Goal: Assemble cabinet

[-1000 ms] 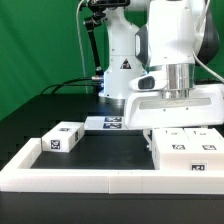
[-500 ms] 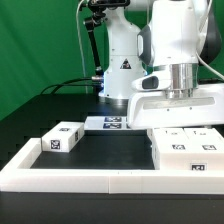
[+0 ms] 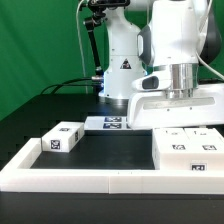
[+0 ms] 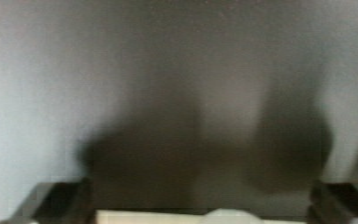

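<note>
Gripper (image 3: pixel 180 112) low over the exterior view's right side, lowered close behind the big white cabinet piece (image 3: pixel 190 152). Fingertips are hidden behind the big white piece, so I cannot tell whether it is released or clenched, or whether it touches the piece. Wrist view is no help: a blurred grey face fills it at close range, with dark shapes in the lower corners too smeared to read. Task progress, by judgement: early. Nothing in view is joined to anything else. The big piece lies flat on the black surface (image 3: pixel 100 150) with several tags facing up, against the low white border wall (image 3: pixel 90 178). A small white block (image 3: pixel 60 138), tagged on three visible faces, sits alone on the exterior view's left, well apart from the big piece, with bare surface between them. The marker board (image 3: pixel 112 122) lies behind, in front of the robot's base. Left to do, as far as I can judge: practically the whole fit-up, bringing the loose block and any panels to the big piece. Containers: only the border wall's bay, which holds the block and the big piece. No part is seen sitting inside another. Whether the big piece has an open cavity cannot be told from here.
</note>
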`<state>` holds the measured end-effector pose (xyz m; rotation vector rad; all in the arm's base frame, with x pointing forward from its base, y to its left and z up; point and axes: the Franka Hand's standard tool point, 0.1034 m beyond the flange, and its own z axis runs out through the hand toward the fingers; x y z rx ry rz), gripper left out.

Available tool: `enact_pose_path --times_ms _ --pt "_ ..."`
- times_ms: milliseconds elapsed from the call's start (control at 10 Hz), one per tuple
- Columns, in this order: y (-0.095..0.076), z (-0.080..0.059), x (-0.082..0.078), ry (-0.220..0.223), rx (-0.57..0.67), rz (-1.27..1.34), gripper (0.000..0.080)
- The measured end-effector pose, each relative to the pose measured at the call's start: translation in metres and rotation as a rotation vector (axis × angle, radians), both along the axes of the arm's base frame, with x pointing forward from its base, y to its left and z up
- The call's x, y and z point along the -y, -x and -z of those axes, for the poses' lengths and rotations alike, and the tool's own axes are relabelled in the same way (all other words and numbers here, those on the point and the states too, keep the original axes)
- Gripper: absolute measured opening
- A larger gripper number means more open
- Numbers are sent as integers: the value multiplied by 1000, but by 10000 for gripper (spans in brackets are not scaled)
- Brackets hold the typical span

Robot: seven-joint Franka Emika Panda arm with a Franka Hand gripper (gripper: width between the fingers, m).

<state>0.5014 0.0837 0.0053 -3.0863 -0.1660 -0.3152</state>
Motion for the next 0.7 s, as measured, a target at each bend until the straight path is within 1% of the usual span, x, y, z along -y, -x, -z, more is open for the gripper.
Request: enact_pose_path --times_ms 100,200,300,400,500,600,700 --pt "0 0 0 0 0 -2 298" --pt "1 1 0 1 -2 -5 298" --pt "1 1 0 2 -2 -9 115" --pt "2 1 1 7 -3 -31 37" --pt "2 1 0 7 -3 -32 37" --pt "2 1 0 7 -3 -32 8" --pt "2 1 0 7 -3 -33 2"
